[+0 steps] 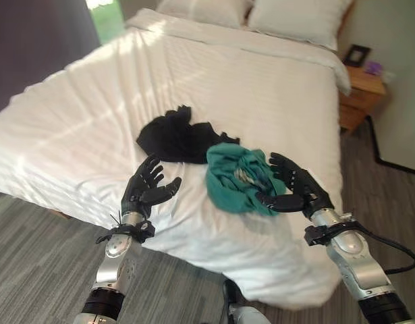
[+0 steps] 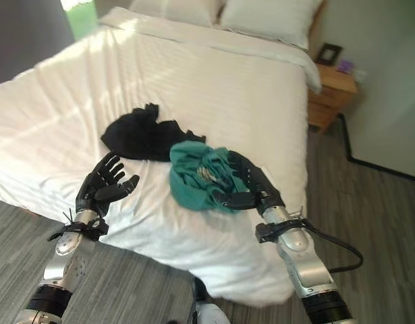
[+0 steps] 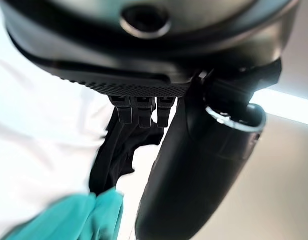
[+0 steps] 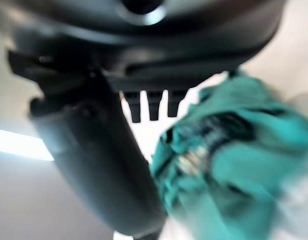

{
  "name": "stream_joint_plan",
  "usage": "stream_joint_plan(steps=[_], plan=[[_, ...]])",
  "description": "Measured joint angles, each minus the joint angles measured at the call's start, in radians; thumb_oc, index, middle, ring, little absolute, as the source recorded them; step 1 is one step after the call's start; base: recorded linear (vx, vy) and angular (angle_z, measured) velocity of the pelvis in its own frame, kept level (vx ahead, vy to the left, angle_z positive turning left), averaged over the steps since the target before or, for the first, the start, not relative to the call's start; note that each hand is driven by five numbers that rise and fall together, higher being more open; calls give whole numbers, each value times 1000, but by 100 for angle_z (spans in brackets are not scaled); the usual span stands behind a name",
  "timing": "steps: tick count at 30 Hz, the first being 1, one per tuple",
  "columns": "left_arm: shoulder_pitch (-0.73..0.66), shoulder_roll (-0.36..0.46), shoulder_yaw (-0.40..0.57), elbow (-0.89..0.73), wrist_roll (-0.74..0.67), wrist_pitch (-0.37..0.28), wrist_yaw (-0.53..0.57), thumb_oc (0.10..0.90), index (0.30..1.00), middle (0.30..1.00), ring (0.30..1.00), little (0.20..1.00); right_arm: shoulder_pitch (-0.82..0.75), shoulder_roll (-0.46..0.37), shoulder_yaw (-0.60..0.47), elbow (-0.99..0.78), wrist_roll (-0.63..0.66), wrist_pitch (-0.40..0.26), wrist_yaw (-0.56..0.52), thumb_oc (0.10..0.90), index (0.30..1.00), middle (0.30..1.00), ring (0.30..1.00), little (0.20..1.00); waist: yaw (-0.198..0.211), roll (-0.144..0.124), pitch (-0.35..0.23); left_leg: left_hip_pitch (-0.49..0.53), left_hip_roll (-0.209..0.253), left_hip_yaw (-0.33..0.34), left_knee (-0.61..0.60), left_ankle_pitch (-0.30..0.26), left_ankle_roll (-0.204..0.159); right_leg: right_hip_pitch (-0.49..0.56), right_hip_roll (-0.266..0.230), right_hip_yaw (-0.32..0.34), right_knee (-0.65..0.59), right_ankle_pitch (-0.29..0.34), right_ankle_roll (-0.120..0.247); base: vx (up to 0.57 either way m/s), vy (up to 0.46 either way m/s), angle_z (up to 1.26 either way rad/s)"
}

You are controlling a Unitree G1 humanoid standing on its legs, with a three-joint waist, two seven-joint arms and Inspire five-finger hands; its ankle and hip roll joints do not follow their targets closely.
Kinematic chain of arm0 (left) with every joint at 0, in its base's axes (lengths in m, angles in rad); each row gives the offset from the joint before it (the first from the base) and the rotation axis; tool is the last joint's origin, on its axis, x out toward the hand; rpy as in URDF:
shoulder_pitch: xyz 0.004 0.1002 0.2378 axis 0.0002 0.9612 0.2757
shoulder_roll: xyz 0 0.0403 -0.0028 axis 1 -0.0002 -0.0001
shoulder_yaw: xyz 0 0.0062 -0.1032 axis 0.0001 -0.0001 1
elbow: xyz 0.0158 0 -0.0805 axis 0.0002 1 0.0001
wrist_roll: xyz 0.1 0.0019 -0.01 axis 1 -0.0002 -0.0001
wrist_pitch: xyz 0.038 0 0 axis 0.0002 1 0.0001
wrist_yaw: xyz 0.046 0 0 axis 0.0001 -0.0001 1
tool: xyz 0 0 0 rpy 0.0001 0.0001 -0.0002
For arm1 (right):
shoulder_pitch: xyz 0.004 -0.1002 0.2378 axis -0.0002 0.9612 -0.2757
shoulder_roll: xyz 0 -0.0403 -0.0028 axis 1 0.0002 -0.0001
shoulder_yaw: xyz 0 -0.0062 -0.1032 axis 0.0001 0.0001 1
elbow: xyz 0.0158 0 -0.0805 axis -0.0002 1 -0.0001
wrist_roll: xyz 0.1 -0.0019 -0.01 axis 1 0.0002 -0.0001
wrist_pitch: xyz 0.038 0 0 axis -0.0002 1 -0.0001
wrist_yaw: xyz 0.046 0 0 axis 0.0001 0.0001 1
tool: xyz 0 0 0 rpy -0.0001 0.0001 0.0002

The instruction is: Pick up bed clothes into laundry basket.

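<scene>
A crumpled teal garment (image 1: 237, 177) is lying on the white bed (image 1: 261, 101) near its foot edge, with a black garment (image 1: 177, 138) bunched just beside it, further up the mattress, the two touching at their edges. The right robot hand (image 1: 295, 189) is reaching in beside the teal garment, its fingers (image 4: 152, 104) spread and nearly straight, the thumb pointing in above the cloth's edge; it is hovering above the fabric, not yet closing on it. The left robot hand (image 1: 148, 185) is hovering over the bare sheet on the other side of the teal garment, fingers apart and relaxed, gripping nothing. Two pillows (image 1: 298, 17) are sitting at the head of the bed, and a wooden nightstand (image 1: 361, 94) is standing alongside it.
</scene>
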Motion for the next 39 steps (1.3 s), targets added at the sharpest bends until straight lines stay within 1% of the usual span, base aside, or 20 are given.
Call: stream_joint_plan(steps=[1, 2, 4, 5, 6, 7, 9, 11, 14, 18, 21, 25, 26, 27, 31, 33, 36, 37, 38, 39], plan=[[17, -1, -1, -5, 0, -1, -6, 800, 900, 900, 900, 900, -1, -10, -8, 2, 0, 1, -10, 800, 900, 900, 900, 900, 14, -2, 1, -31, 1, 18, 52, -42, 10, 40, -3, 11, -50, -1, -2, 201, -139, 0], [29, 0, 0, -20, 0, -1, -11, 800, 900, 900, 900, 900, -6, -18, -21, 3, -1, 2, -12, 800, 900, 900, 900, 900, 27, -8, 4, -61, 16, 35, 56, -60, 37, 72, -2, 12, -107, 8, -11, 164, -114, 24], [45, 5, 5, -45, -2, 0, -13, 800, 900, 900, 900, 900, -29, -47, -28, 2, -3, 2, -11, 800, 900, 900, 900, 900, 35, -41, 20, -144, 59, 56, 44, -63, 41, 104, -2, 3, -159, 18, -21, 146, -94, 13], [50, 6, 5, -44, -2, 3, -16, 800, 900, 900, 900, 900, -39, -58, -30, 1, -8, 2, -8, 800, 900, 900, 900, 900, 35, -46, 23, -171, 85, 55, 20, -47, 21, 113, 0, -8, -159, 12, -19, 122, -99, 12], [60, 8, 6, -44, -1, 6, -27, 800, 900, 900, 900, 900, -48, -82, -26, 1, -23, 2, 0, 800, 900, 900, 900, 900, 31, -43, 21, -184, 112, 65, -12, 6, -32, 124, 6, -17, -160, -1, -8, 90, -88, 3], [76, 10, 5, -49, -2, 6, -36, 800, 900, 900, 900, 900, -51, -118, -20, 0, -38, 2, 15, 800, 900, 900, 900, 900, 32, -37, 18, -171, 130, 81, -28, 56, -47, 140, 13, -19, -160, -11, 1, 48, -58, 5], [91, 23, 2, -50, -3, 6, -52, 800, 900, 900, 900, 900, -51, -184, -14, 3, -51, 2, 30, 800, 900, 900, 900, 900, 25, -47, 14, -138, 129, 74, -68, 72, -24, 160, 7, -21, -161, -31, 19, 41, -52, 7], [111, 43, -1, -70, -9, 11, -59, 800, 900, 900, 900, 900, -66, -236, -6, 18, -85, 2, 41, 800, 900, 900, 900, 900, 23, -56, 8, -123, 125, 75, -96, 88, -13, 158, -1, -21, -161, -43, 36, 44, -38, 5], [119, 58, -5, -81, -22, 12, -76, 800, 900, 900, 900, 900, -105, -259, 28, 91, -117, 6, 60, 800, 900, 900, 900, 900, 26, -56, 7, -123, 117, 65, -98, 90, -13, 162, -12, -31, -161, -55, 52, 49, -19, 13], [118, 63, -14, -82, -41, 14, -79, 800, 900, 900, 900, 900, -109, -279, 91, 94, -183, 25, 102, 800, 900, 900, 900, 900, 29, -49, 7, -118, 113, 48, -98, 90, -13, 175, -17, -50, -161, -65, 65, 39, -8, 18], [118, 64, -19, -82, -41, 17, -90, 800, 900, 900, 900, 900, -110, -283, 135, 110, -217, 25, 122, 800, 900, 900, 900, 900, 26, -40, 8, -114, 112, 21, -99, 90, -14, 187, -21, -76, -161, -72, 74, 14, -9, 25], [121, 66, -44, -85, -41, 19, -100, 800, 900, 900, 900, 900, -104, -281, 145, 173, -260, 45, 127, 800, 900, 900, 900, 900, 39, -27, 12, -122, 103, 0, -99, 90, -14, 187, -27, -99, -161, -82, 83, 15, -17, 17], [126, 67, -47, -84, -40, 20, -100, 800, 900, 900, 900, 900, -105, -256, 147, 213, -277, 32, 123, 800, 900, 900, 900, 900, 51, -25, 13, -122, 103, 0, -99, 91, -14, 187, -28, -102, -162, -84, 84, 15, -16, 4], [128, 67, -50, -85, -40, 21, -100, 800, 900, 900, 900, 900, -106, -233, 156, 250, -293, 44, 120, 800, 900, 900, 900, 900, 50, -26, 12, -123, 102, -1, -99, 91, -15, 187, -28, -102, -161, -87, 85, -6, -8, 6], [148, 67, -51, -85, -41, 23, -102, 800, 900, 900, 900, 900, -102, -215, 249, 326, -416, 41, 126, 800, 900, 900, 900, 900, 58, -15, 12, -139, 99, -30, -98, 96, -22, 184, -32, -129, -161, -94, 85, 8, -10, 20], [158, 68, -52, -84, -40, 24, -112, 800, 900, 900, 900, 900, -101, -157, 236, 400, -520, 13, 95, 800, 900, 900, 900, 900, 56, -14, 11, -147, 98, -57, -95, 100, -28, 186, -33, -158, -162, -101, 78, 36, -25, 39], [164, 68, -50, -83, -40, 24, -117, 800, 900, 900, 900, 900, -81, -154, 221, 441, -643, -28, 85, 800, 900, 900, 900, 900, 55, -14, 9, -153, 97, -98, -94, 107, -39, 195, -36, -197, -166, -107, 77, 39, -24, 41], [165, 68, -48, -83, -40, 24, -117, 800, 900, 900, 900, 900, -68, -146, 210, 451, -682, -39, 73, 718, 778, 778, 778, 778, 55, -15, 7, -153, 97, -111, -93, 107, -40, 200, -41, -212, -168, -111, 80, 42, -27, 37], [170, 69, -41, -83, -39, 24, -117, 800, 900, 900, 900, 900, -68, -137, 210, 465, -722, -45, 65, 400, 300, 300, 300, 300, 56, -18, 1, -153, 97, -115, -92, 107, -41, 202, -40, -212, -168, -115, 80, 50, -20, 20], [180, 74, -36, -83, -39, 24, -117, 800, 900, 900, 900, 900, -64, -127, 209, 472, -762, -48, 54, 400, 300, 300, 300, 300, 60, -19, -10, -155, 98, -115, -92, 105, -44, 200, -40, -212, -168, -118, 78, 58, -25, 7]])
